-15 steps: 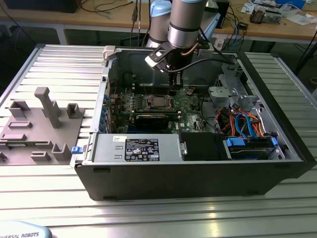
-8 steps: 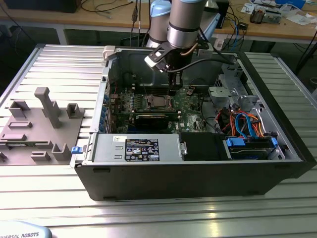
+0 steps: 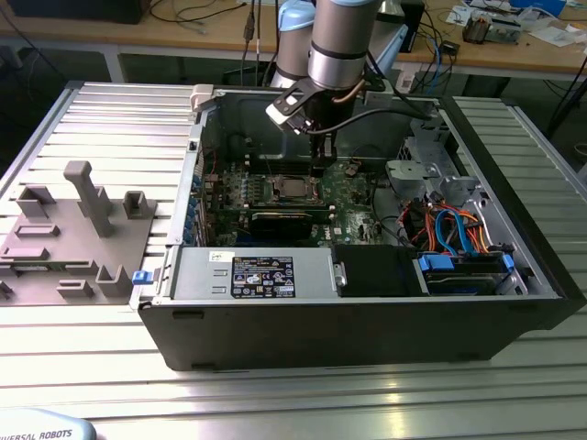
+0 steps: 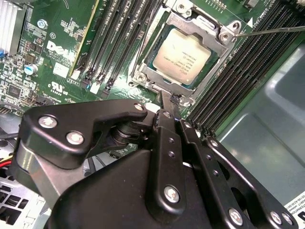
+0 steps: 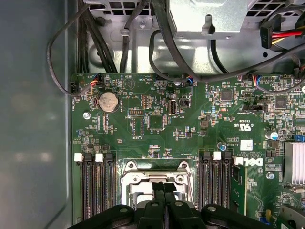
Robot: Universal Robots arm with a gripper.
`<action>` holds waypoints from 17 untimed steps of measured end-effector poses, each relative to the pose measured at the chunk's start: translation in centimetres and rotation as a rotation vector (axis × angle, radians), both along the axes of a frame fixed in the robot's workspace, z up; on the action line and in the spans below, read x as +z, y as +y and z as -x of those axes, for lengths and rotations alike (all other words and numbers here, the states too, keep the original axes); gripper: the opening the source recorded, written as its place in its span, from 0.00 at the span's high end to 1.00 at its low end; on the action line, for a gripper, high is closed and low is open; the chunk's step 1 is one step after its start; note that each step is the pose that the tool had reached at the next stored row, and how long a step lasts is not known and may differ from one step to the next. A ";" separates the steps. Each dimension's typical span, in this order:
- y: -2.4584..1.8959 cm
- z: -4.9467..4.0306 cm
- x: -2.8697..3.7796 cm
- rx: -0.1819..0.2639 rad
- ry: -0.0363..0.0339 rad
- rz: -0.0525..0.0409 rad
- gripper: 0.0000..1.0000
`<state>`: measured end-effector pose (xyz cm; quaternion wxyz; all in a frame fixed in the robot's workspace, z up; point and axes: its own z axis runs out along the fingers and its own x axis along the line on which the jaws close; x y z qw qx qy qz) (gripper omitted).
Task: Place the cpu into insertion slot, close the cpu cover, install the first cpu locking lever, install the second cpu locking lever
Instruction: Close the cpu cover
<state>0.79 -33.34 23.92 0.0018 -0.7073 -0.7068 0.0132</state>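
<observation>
My gripper [image 4: 167, 101] has its fingers pressed together at the edge of the insertion slot [image 4: 140, 76]. The cpu [image 4: 183, 59] lies inside, framed by the lowered cpu cover [image 4: 205, 24], within the open computer case [image 3: 367, 321].

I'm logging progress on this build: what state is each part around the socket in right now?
cpu: seated in the insertion slot.
cpu cover: down over the cpu.
gripper: shut, tips at the cover's edge.
computer case: side open.
</observation>
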 end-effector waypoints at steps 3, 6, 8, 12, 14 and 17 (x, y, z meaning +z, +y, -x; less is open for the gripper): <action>0.00 0.05 -0.03 0.000 0.0000 0.0000 0.89; 0.00 0.11 -0.06 0.000 0.0000 0.0000 0.89; 0.00 0.15 -0.07 0.000 0.0000 0.0001 0.89; 0.00 0.21 -0.09 0.000 0.0000 0.0001 0.89; 0.00 0.25 -0.11 0.000 0.0000 0.0001 0.89; 0.00 0.31 -0.13 0.000 0.0000 0.0000 0.89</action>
